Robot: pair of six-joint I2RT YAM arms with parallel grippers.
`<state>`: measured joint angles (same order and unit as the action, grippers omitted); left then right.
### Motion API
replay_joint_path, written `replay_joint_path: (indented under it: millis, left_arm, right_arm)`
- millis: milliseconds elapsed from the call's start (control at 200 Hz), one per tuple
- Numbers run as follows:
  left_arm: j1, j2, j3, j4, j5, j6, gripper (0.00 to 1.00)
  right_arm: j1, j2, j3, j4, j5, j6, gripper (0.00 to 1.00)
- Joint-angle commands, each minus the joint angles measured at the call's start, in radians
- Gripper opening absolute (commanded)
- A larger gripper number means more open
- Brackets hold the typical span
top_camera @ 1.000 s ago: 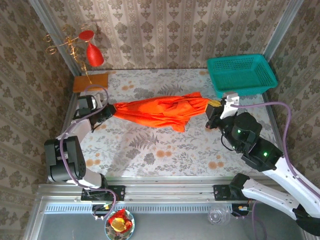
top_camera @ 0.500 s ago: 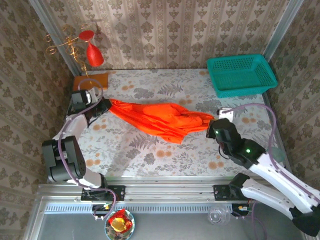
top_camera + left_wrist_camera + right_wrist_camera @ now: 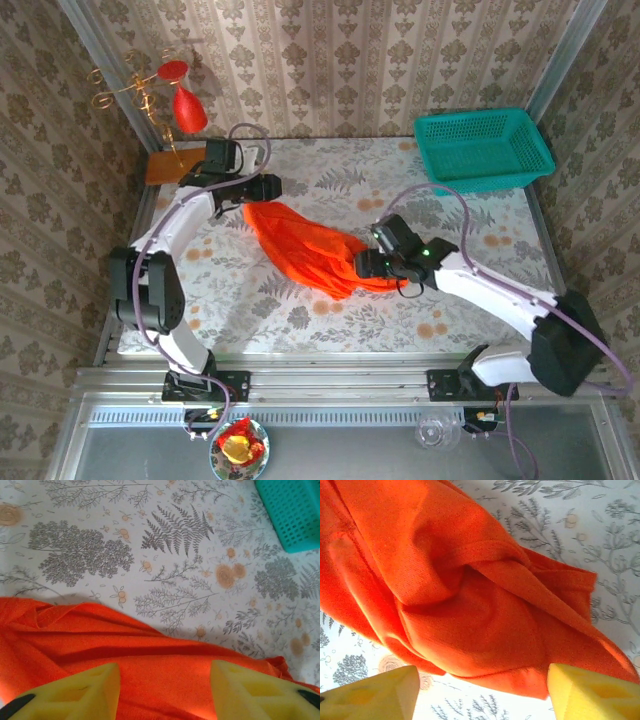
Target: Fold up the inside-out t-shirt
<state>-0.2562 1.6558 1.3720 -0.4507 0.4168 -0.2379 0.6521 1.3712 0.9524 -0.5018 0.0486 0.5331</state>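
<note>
While shirt (image 3: pixel 310 250) lies bunched at centre of table (image 3: pixel 480 215), left gripper (image 3: pixel 264 188) and right gripper (image 3: pixel 367 263) hang over its ends, jaws apart, empty. Soft, light, limp cloth; best pinched at a hem edge.

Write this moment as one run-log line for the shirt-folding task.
stage: fold not done | t-shirt: bunched on table | left gripper: open above t-shirt | right gripper: open above t-shirt

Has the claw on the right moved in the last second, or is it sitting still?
Yes. The right gripper has swung left, away from the teal basket, and now sits over the bunched end of the t-shirt.
</note>
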Motion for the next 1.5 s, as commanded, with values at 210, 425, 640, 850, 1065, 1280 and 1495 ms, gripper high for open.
replay_joint_path:
  millis: [210, 425, 640, 850, 1065, 1280, 1495]
  left_arm:
    - [-0.157, -0.206, -0.292, -0.079, -0.164, -0.045, 0.57]
    - [-0.225, -0.215, -0.486, -0.003, -0.215, -0.131, 0.62]
    - [-0.212, -0.114, -0.566, 0.112, -0.277, -0.151, 0.56]
    - [-0.151, -0.109, -0.531, 0.170, -0.292, -0.125, 0.16]
    - [-0.006, -0.143, -0.421, 0.136, -0.198, -0.050, 0.00]
    - [0.106, -0.134, -0.296, 0.039, -0.153, 0.028, 0.00]
    - [0.034, -0.137, -0.272, -0.072, -0.213, 0.050, 0.36]
  right_arm:
    - [-0.008, 0.296, 0.204, -0.117, -0.099, -0.122, 0.69]
    - [-0.008, 0.296, 0.240, -0.086, -0.152, -0.093, 0.15]
    - [-0.004, 0.206, 0.242, -0.063, -0.206, -0.049, 0.00]
    - [0.008, 0.048, 0.260, -0.112, -0.214, -0.020, 0.00]
    - [0.014, -0.107, 0.270, -0.111, -0.246, 0.025, 0.00]
    - [-0.017, -0.137, 0.184, -0.119, -0.121, 0.057, 0.00]
    - [-0.063, 0.014, 0.133, -0.225, -0.042, 0.115, 0.41]
